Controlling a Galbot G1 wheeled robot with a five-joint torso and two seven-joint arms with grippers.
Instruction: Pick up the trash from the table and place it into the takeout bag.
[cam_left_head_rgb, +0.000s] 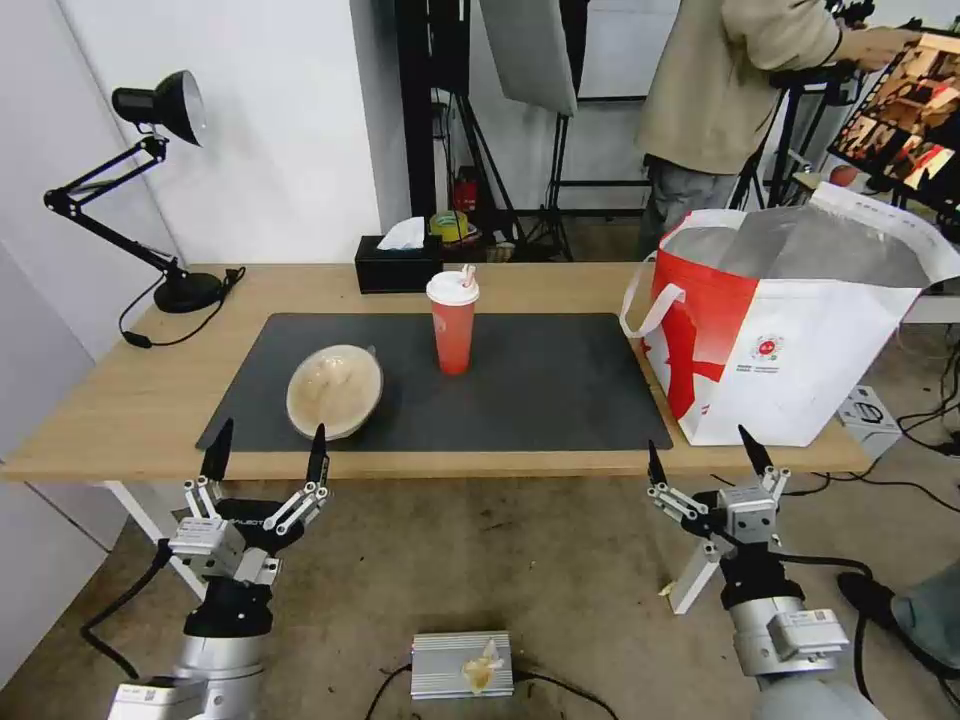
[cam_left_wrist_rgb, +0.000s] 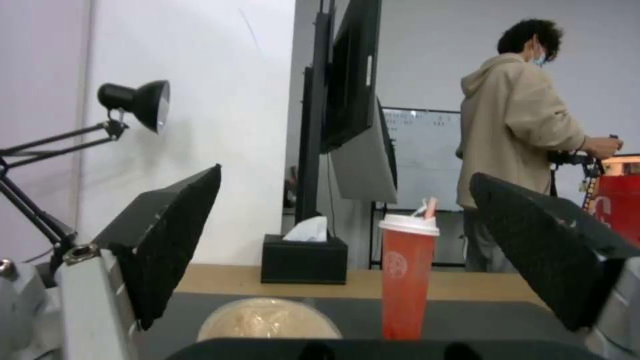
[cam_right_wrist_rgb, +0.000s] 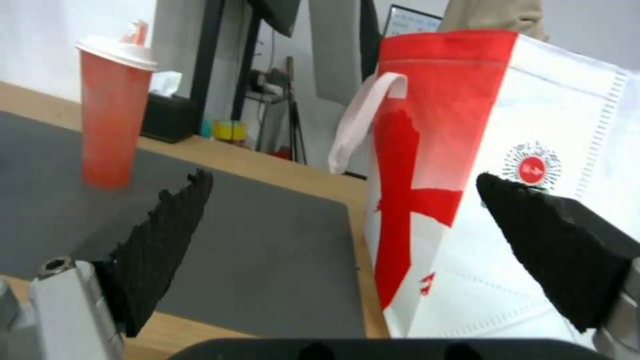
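1. My left gripper (cam_left_head_rgb: 268, 450) hangs in front of the table's (cam_left_head_rgb: 120, 400) near edge, jaws spread wide and empty, facing the tan bowl (cam_left_head_rgb: 334, 390).
2. That tan bowl sits on the dark mat (cam_left_head_rgb: 540, 390), near its front-left corner. It looks light and thin-walled, probably flexible; I judge the rim the best hold, pinched gently so it doesn't buckle.
3. The red cup (cam_left_head_rgb: 453, 322) stands upright mid-mat, well apart from the bowl, lid and straw on. Its smooth, tapered wall may slip; I'd grip mid-body, firm but not crushing.
4. The takeout bag (cam_left_head_rgb: 800, 340) stands open at the table's right end, soft-sided, foil lining showing.
5. My right gripper (cam_left_head_rgb: 705, 455) waits below the bag's front, jaws released, nothing held.
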